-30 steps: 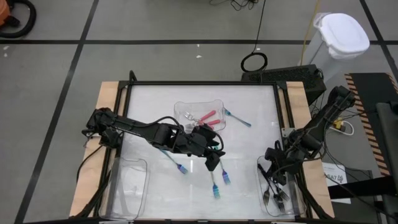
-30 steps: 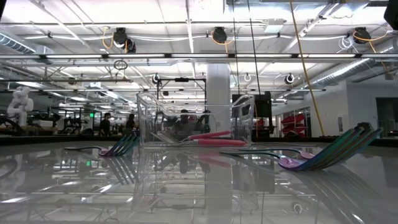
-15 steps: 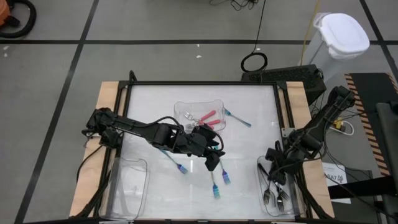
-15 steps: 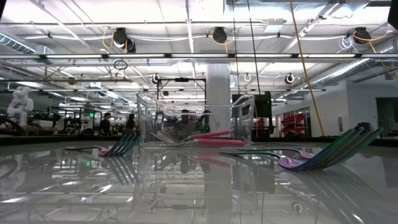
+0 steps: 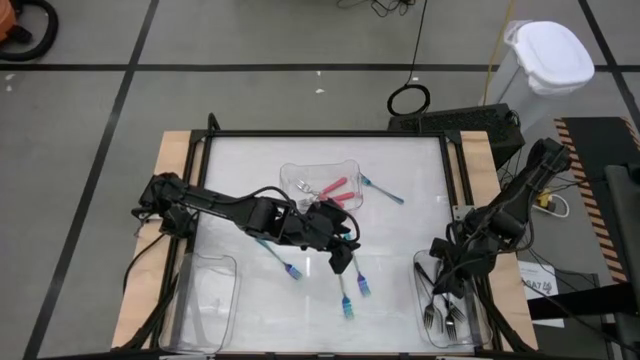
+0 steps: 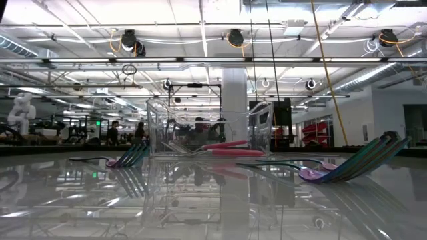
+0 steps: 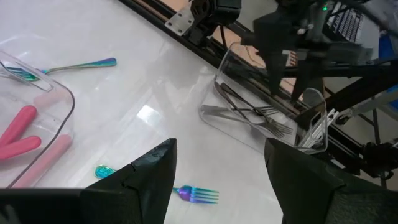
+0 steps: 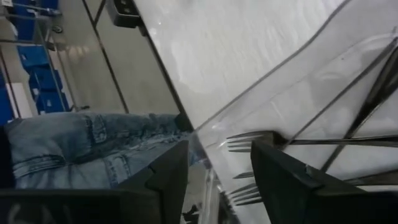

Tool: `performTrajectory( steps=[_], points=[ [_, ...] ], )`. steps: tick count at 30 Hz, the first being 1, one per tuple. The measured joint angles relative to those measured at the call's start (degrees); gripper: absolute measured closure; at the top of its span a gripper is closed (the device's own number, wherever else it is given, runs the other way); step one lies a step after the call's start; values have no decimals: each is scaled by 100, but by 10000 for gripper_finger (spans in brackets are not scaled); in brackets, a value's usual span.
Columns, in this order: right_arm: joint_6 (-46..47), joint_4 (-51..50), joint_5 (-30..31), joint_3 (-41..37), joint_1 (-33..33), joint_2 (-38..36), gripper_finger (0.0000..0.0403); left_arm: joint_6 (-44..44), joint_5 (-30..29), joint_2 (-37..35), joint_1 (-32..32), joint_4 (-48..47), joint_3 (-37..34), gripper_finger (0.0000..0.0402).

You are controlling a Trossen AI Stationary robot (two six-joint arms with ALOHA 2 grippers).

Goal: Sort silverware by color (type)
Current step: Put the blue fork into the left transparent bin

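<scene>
The sort looks partly done. The dark grey forks [image 5: 440, 315] lie together in the clear tray [image 5: 470, 335] at the near right of the tabletop [image 5: 400, 190], and the pink-handled pieces [image 5: 335, 189] lie in the clear tray [image 5: 292, 172] at the middle, far side. A third tray [image 5: 205, 300] at the near left shows nothing in it. Still loose on the tabletop are teal-handled pieces: one [image 5: 382, 190] just right of the middle tray, one [image 5: 282, 262] near the left arm, and two [image 5: 352, 292] side by side nearer the front.

The right end effector [image 5: 447, 283] hangs over the far end of the grey-fork tray with its fingers parted and nothing between them; the grey forks lie just below and nearer. The left end effector [image 5: 340, 262] hovers at mid-table, released and empty, with the two teal pieces just in front of it.
</scene>
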Motion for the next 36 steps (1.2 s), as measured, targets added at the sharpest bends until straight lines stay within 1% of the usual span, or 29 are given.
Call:
performTrajectory(
  steps=[4, 13, 20, 30, 36],
  points=[
    [22, -369, 28, 308, 0, 2, 236, -15, 11, 0, 48, -24, 0, 159],
    [110, -775, 43, 694, -2, 3, 236, -212, 26, 0, 97, -722, 0, 159],
    [177, -771, 23, 701, -2, 4, 236, -706, 33, 0, 93, -1103, 0, 159],
    [177, -627, 7, 701, -2, 4, 236, -1511, 15, 0, 62, -1148, 0, 159],
    [177, -267, -13, 701, -2, 4, 236, -1951, 11, 0, -75, -1124, 0, 159]
  ],
)
